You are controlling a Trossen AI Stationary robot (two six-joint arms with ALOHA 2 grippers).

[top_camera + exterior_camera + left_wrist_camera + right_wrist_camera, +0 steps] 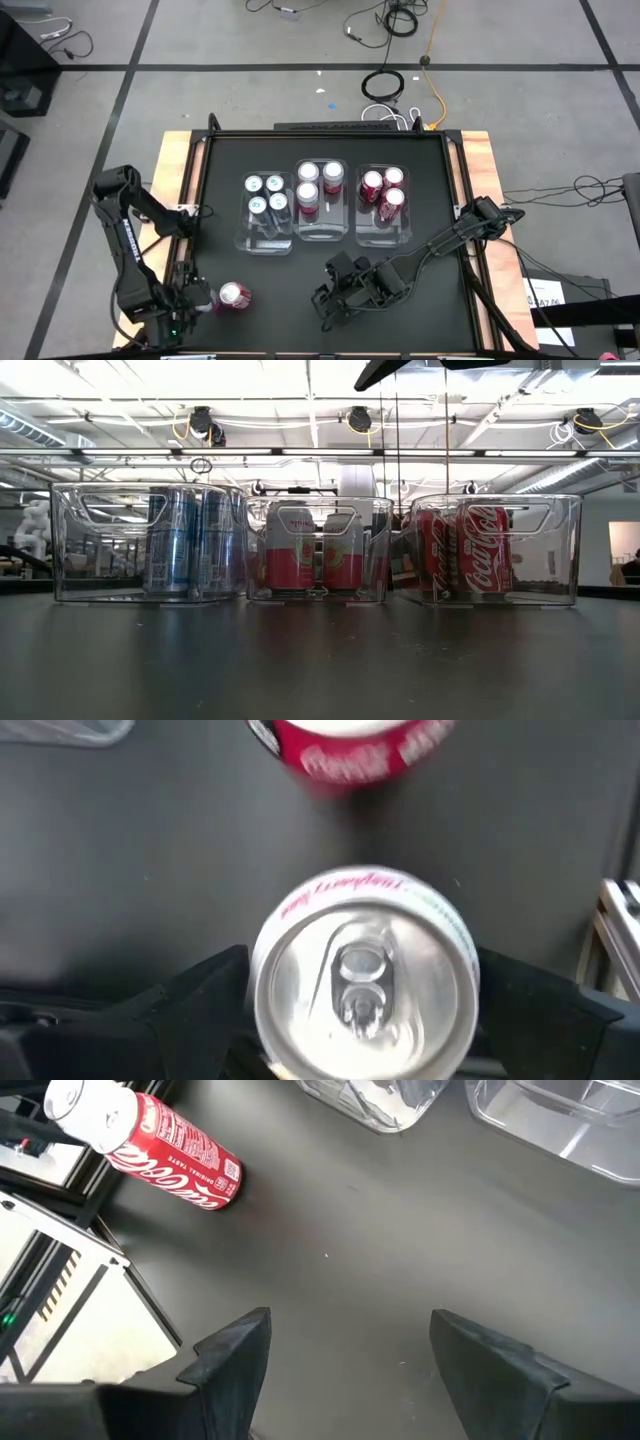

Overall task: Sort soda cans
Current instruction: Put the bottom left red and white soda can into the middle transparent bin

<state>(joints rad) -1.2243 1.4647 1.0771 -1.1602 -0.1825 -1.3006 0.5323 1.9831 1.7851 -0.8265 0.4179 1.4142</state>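
Observation:
In the left wrist view, an upright can [365, 985] with a silver top and a white side with pink lettering stands on the black table. My left gripper [365, 1020] is open and points down over it, one finger on either side; I cannot see them touching it. In the high view my left gripper [198, 298] hides part of this can. A red soda can [232, 296] [360, 750] [170, 1150] stands upright just beyond it. My right gripper [325, 298] [350, 1365] hovers open over bare table near the front edge, with nothing between its fingers.
Three clear bins stand in a row at mid-table: the left bin [268, 240] holds teal cans [190, 540], the middle bin [320, 232] pink-and-white cans [300, 555], the right bin [384, 235] red cans [470, 550]. Black table lies between the bins and the front edge.

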